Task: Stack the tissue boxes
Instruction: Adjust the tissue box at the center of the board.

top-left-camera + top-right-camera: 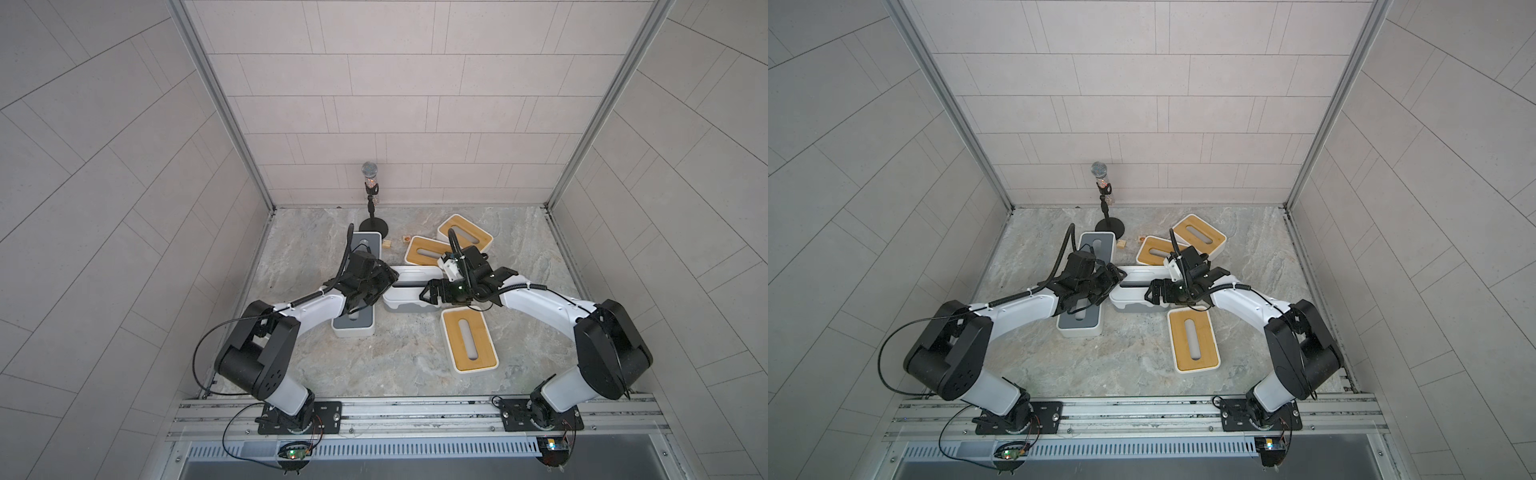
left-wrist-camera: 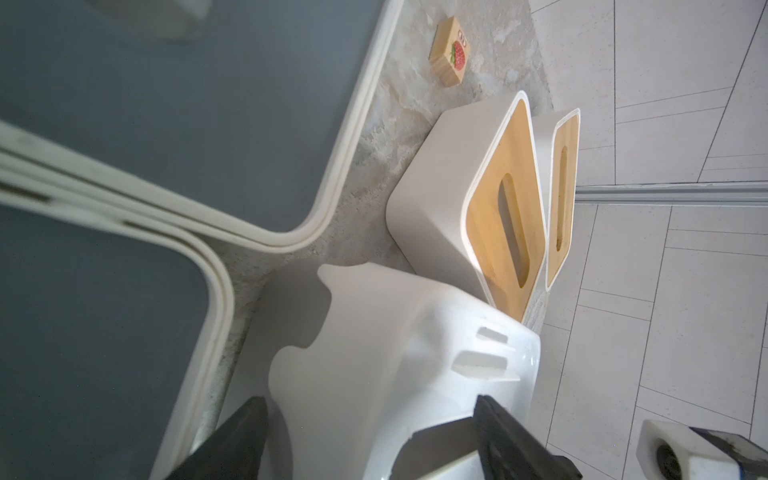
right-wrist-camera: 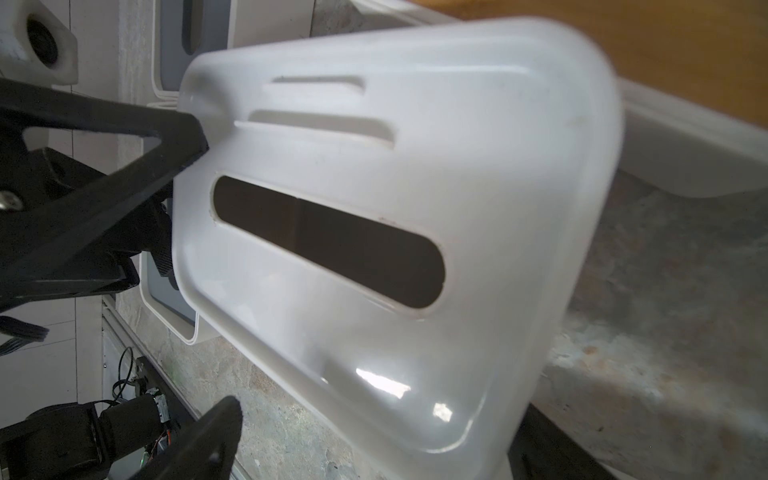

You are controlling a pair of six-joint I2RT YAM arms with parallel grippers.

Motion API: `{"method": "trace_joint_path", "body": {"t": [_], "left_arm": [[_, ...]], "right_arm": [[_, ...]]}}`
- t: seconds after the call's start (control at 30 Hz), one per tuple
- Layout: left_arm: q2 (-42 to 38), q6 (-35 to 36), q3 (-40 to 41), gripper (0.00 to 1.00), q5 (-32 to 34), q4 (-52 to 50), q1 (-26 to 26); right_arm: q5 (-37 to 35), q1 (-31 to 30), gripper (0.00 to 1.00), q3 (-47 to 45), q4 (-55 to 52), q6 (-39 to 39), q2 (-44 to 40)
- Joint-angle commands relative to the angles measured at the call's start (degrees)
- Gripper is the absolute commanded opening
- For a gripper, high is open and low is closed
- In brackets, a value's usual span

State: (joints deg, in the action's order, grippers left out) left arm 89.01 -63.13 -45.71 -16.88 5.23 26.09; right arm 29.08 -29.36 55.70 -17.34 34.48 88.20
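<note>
The white tissue box with grey base [image 1: 409, 297] [image 1: 1133, 297] sits lid-up at the centre of the marble-patterned table [image 1: 415, 374], between the two arms; whether it rests on the surface or is raised cannot be determined. The left gripper [image 1: 384, 286] [image 2: 370, 401] is partly open, its fingers [image 2: 498, 428] clamped across the left end of this box. The right gripper [image 1: 426, 291] [image 3: 216, 274] is at the box's right end with jaws spread wide: one fingertip [image 3: 195, 137] lies at the lid corner, the other stands clear of the rim, and nothing is gripped. The near grey-lidded tissue box [image 1: 353, 326] lies beneath the left wrist, with the far grey-lidded tissue box [image 1: 368, 245] behind it. The first bamboo-lidded tissue box [image 1: 428, 251] and the second bamboo-lidded tissue box [image 1: 465, 232] lie side by side behind the right gripper. The third bamboo-lidded tissue box [image 1: 469, 338] lies below the right forearm.
</note>
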Motion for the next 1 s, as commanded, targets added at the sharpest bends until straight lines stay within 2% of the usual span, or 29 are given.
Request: {"method": "trace_joint_path", "body": {"t": [0.0, 0.33, 0.57, 0.73, 0.97], "left_arm": [[-1.2, 3.0, -1.7, 0.83, 0.0, -5.0, -1.2], [-2.5, 5.4, -2.0, 0.83, 0.5, -7.8, -2.3], [-4.5, 7.1, -2.6, 0.84, 3.4, -11.1, -2.5], [-5.4, 7.8, -3.1, 0.84, 3.0, -11.4, -2.6], [-8.5, 10.1, -4.1, 0.85, 6.1, -15.4, -2.7]], "right_arm": [[0.0, -1.3, 0.99, 1.2, 3.2, 2.1, 0.6], [-3.1, -1.6, 0.99, 0.8, 0.3, 1.5, -0.1], [-3.6, -1.2, 0.99, 1.0, -1.5, 1.9, -1.2], [-1.8, -1.6, 0.99, 1.7, -0.1, 2.4, -0.9], [-1.6, -2.1, 0.99, 1.7, 0.2, 2.4, -0.9]]}}
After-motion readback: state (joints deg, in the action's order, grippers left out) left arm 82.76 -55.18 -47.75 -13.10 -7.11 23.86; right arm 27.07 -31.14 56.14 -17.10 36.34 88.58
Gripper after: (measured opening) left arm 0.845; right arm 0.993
